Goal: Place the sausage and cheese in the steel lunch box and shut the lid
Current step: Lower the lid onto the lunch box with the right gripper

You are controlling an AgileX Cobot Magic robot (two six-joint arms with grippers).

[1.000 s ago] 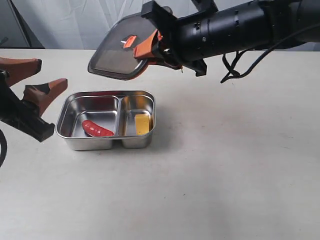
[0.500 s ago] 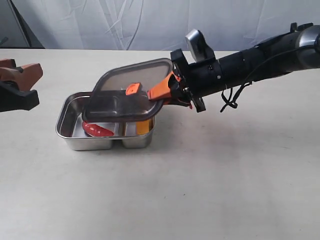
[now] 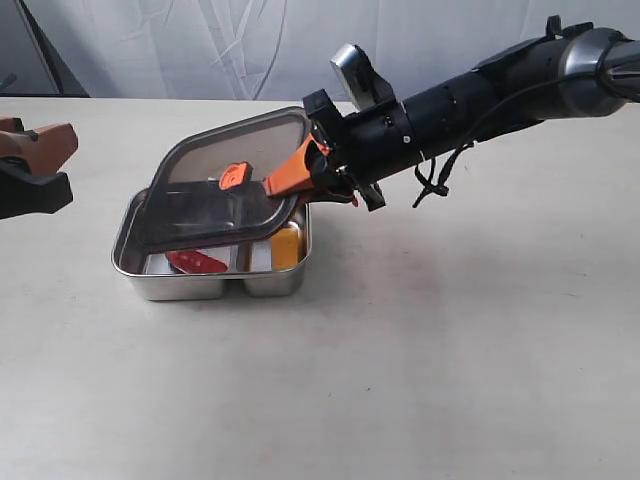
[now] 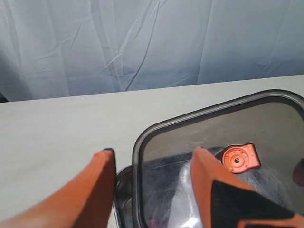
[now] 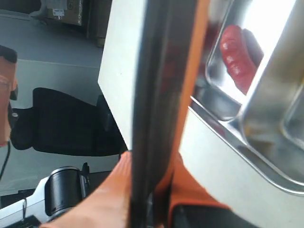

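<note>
Now tilted over steel lunch box [image 3: 215, 290], lid [image 3: 210, 165] clenched in right gripper [image 3: 300, 180]. In larger compartment sausage [image 3: 197, 262], in smaller cheese [image 3: 287, 247]. Risk: low corner snagging box rim, seating crooked, shoving box.

Reaches in from the right with the right arm [image 3: 480, 95], stretched low and nearly level. Pinches the rim of the lid [image 3: 220, 150] in the right gripper [image 3: 292, 180], fingers closed on it. Holds the left gripper [image 4: 153, 159] at the left edge, fingers spread apart.
</note>
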